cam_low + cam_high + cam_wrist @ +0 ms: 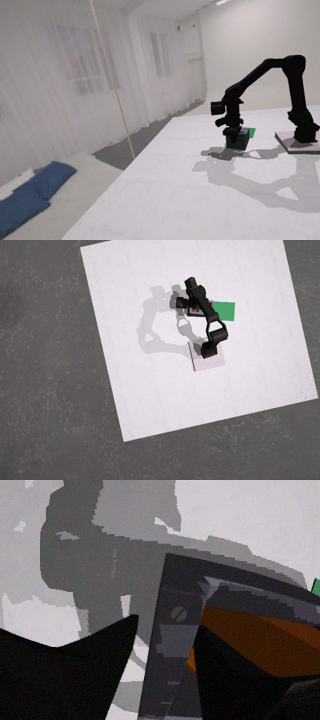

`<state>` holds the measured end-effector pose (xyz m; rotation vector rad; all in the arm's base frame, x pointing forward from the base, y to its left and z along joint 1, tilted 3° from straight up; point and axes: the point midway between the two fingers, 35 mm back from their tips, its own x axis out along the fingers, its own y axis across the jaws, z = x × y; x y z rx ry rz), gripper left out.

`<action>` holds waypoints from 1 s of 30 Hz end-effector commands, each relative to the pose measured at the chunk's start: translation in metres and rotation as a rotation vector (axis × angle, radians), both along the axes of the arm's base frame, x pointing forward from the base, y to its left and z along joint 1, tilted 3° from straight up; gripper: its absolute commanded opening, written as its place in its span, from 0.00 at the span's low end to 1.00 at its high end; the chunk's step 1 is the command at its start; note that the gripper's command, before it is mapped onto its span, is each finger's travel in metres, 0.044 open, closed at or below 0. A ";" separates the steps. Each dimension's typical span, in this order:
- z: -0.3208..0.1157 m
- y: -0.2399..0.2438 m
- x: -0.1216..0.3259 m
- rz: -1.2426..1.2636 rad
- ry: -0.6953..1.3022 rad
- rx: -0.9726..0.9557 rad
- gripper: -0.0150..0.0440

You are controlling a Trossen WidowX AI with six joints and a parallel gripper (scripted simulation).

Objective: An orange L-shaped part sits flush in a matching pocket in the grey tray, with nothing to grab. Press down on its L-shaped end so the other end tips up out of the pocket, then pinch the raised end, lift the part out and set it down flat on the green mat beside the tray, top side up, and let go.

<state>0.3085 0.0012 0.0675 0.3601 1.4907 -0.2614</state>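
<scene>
Orange part [267, 640] under one of the fingers

No text, label, brand, number or sign can be read in any of the three views
</scene>
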 end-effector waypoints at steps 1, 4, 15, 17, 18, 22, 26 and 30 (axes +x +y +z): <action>-0.003 -0.001 -0.001 -0.005 0.010 -0.004 0.56; 0.000 0.000 0.000 0.000 0.000 0.000 0.56; 0.011 0.008 0.003 -0.004 0.008 -0.002 0.56; 0.013 0.010 0.003 -0.005 0.009 -0.003 0.56; 0.015 0.009 0.003 -0.005 0.009 -0.003 0.56; 0.044 0.004 0.004 -0.005 0.009 -0.003 0.56; 0.097 -0.004 -0.004 -0.005 0.009 -0.004 0.56; 0.107 -0.006 -0.007 -0.005 0.009 -0.004 0.56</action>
